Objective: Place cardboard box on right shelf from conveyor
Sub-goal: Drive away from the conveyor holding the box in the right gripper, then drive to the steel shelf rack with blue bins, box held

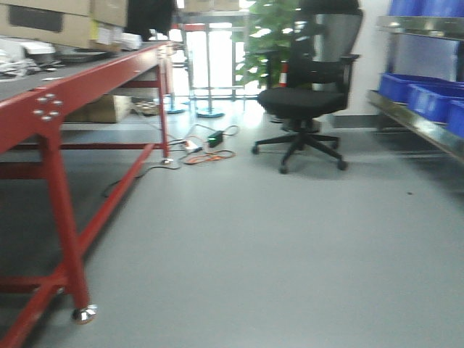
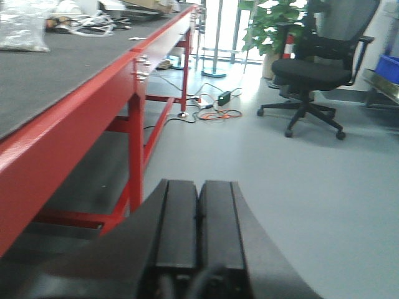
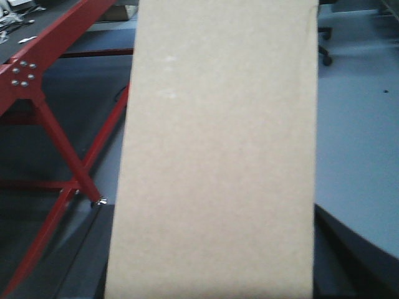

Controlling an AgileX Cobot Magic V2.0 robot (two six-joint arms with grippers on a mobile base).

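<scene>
We find the box (image 3: 218, 156) gripped between the right fingers (image 3: 352, 249), clear of the conveyor (image 1: 101, 69); left fingers (image 2: 177, 224) clenched, empty. The box blocks that wrist's view, so it may strike the shelf (image 1: 428, 134) or slip.

The front view sits low and faces along the floor, with the conveyor (image 1: 87, 76) at left, the right shelf (image 1: 413, 122) at right and an office chair (image 1: 312, 98) ahead. The left wrist view looks the same way over the left hand (image 2: 198, 187), sharing conveyor and chair. The right wrist view sits close against the cardboard box (image 3: 218, 156), with the conveyor's legs at left.
</scene>
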